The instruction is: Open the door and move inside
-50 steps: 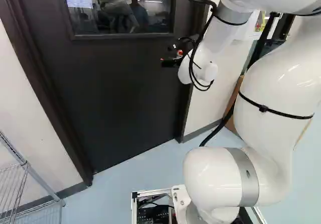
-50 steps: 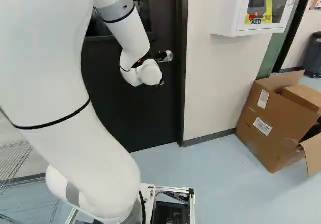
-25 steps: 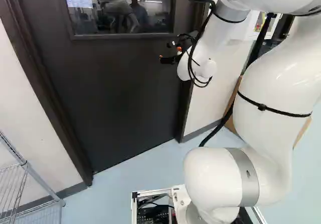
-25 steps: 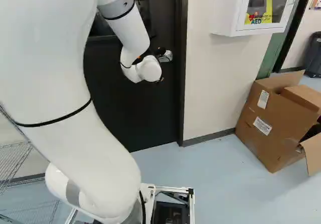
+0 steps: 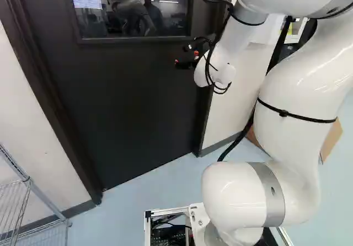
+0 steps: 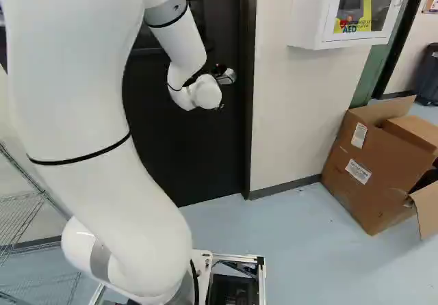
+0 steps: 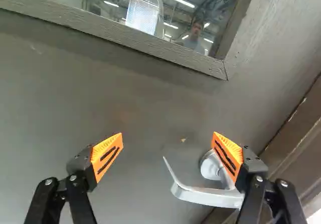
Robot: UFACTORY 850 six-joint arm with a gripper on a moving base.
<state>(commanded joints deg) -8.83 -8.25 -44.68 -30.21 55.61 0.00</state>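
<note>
Two views catch the door handle (image 7: pixel 208 196) clearly: the wrist view and the right base view; in the left base view I cannot pick it out. The black gripper (image 5: pixel 182 56) is spread wide, its orange pads (image 7: pixel 107 156) well apart. In the wrist view the handle's round mount is partly hidden by one finger, and its lever reaches into the gap; I cannot tell whether they touch. The door (image 5: pixel 127 102) is closed in its frame. Only the right base view shows a bin (image 6: pixel 428 76) and the open top of a cardboard box (image 6: pixel 363 175).
</note>
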